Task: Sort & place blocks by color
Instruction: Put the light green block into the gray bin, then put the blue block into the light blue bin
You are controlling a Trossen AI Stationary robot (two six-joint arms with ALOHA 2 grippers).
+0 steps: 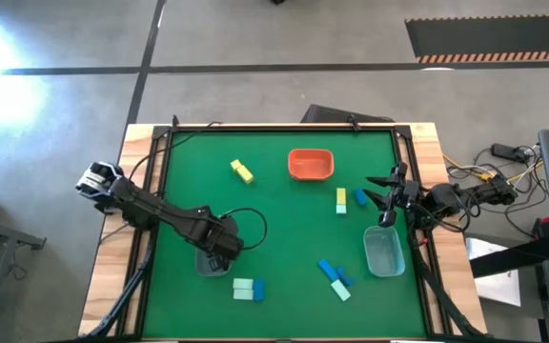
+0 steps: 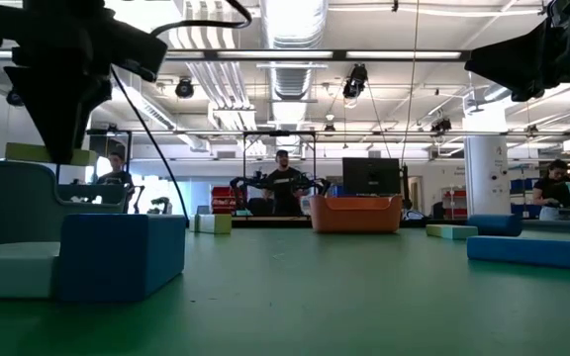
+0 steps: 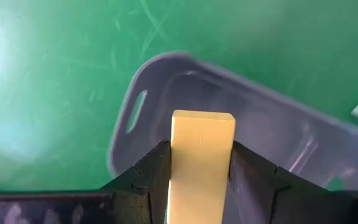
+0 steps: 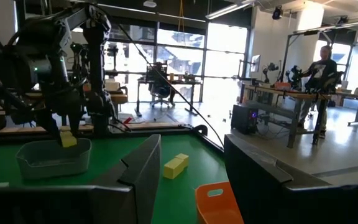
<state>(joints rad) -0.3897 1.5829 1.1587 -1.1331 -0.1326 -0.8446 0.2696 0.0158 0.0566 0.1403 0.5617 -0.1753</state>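
Observation:
My left gripper hangs over the clear grey bin near the table's front left, shut on a yellow block. The right wrist view shows that block just above the bin. My right gripper waits open at the table's right side, near a yellow block and a blue block. Other blocks lie flat on the mat: yellow ones at the far middle, two mint ones and a blue one in front, and blue and mint ones at the front right. My left gripper pinches the yellow block by its two long sides between the two fingers, coming from above and pointing down. The block's free end sticks out past the fingertips. It is lifted clear, over the inside of the grey bin.
An orange tray sits at the far middle of the green mat. A bluish bin stands at the front right, below my right gripper. A black cable loops beside my left arm. People stand in the room beyond the table.

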